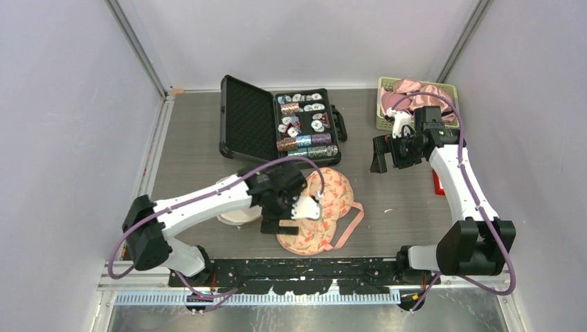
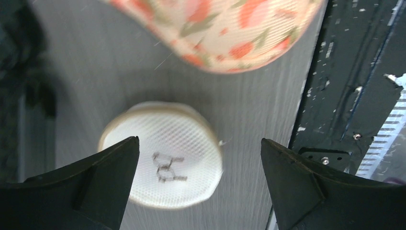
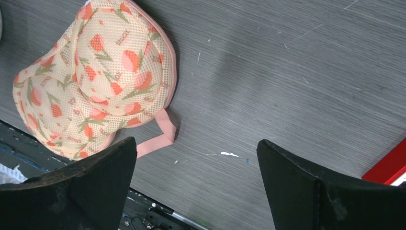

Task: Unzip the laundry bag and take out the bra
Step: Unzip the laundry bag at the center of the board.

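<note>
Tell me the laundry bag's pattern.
Laundry bag: cream mesh with red-orange tulips, pink trim; clearest in the right wrist view.

This is a robot test cell in a lab, not a home or a shop. Plain pale walls (image 1: 62, 104) box in a grey wood-grain counter (image 1: 201, 159) on three sides, with bare aluminium posts (image 1: 138, 48) rising at 11 and 1 o'clock. Two white machines, the left arm (image 1: 201, 204) and the right arm (image 1: 457, 173), are bolted to a black mounting rail (image 1: 304, 266) at 6 o'clock, with purple cables (image 1: 280, 160) looping along them. The things laid out are unrelated props: a black case (image 1: 246, 117) of chips at 12 o'clock, a green basket (image 1: 383, 111) at 1 o'clock and a floral laundry bag (image 1: 322, 207) near the centre.
</note>
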{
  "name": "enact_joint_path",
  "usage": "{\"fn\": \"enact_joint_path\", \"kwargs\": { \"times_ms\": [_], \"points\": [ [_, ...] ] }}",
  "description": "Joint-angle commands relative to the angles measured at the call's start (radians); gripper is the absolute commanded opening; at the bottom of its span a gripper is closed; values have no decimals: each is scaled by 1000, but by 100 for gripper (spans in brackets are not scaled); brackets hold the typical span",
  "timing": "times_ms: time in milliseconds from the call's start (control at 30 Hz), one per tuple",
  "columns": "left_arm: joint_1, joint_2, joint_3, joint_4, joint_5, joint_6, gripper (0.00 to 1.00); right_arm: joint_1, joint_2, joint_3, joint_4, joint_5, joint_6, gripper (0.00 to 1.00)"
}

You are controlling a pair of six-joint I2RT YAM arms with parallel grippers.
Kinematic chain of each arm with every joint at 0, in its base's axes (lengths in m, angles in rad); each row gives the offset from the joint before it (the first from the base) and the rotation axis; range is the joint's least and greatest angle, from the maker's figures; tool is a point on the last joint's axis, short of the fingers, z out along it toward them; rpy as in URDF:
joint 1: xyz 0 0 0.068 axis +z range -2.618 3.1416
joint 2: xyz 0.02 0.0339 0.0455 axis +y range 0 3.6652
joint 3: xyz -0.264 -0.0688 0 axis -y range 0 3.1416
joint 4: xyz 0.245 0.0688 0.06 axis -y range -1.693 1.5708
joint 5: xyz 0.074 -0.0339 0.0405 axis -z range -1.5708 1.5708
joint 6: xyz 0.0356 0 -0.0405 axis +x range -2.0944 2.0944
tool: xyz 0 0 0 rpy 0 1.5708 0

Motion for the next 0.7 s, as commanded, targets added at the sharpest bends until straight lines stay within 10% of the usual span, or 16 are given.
{"fn": "enact_joint_path", "kwargs": {
  "times_ms": [0,333,667],
  "points": [
    [-84,59,-27,167,63,-17,100,-7,-56,-20,15,21,-17,100],
    [-105,215,-120,388,46,150,100,-62,-102,-64,25,-13,49,100],
    [135,280,-115,492,188,438,100,-83,-148,-105,-1,-23,52,100]
  ]
}}
